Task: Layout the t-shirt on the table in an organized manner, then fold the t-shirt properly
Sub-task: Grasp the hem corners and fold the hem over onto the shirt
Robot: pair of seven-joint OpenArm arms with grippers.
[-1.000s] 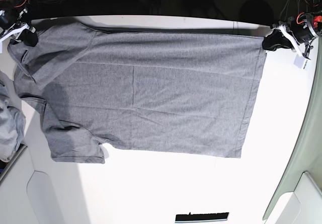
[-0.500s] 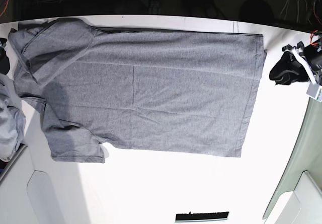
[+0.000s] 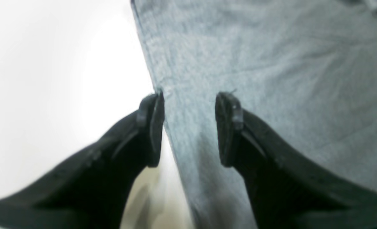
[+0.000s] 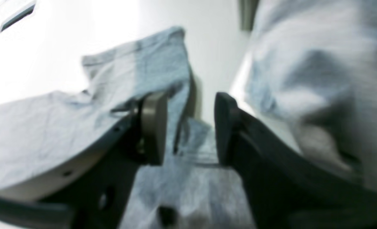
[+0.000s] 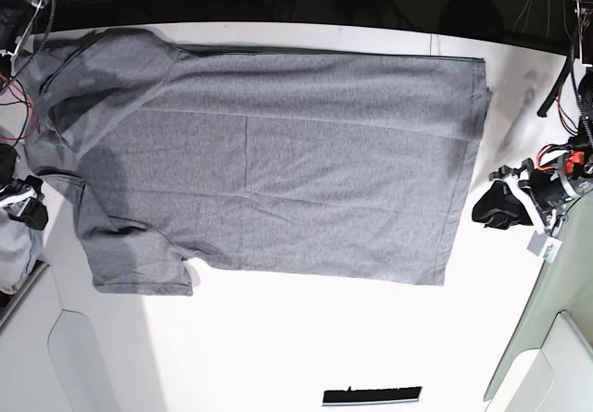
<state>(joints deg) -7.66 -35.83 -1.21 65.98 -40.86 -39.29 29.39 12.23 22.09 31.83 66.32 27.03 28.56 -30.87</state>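
While t-shirt (image 5: 278, 162) lies flat, arms flank it

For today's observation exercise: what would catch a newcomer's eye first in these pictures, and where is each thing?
The plain heather-grey short-sleeved t-shirt dominates, spread flat across the far half of the large white table, sleeves toward the base view's left. A black left gripper sits just off the shirt's hem at the right, jaws apart and empty. The right gripper waits at the left edge by a sleeve, beside a paler grey cloth bundle.
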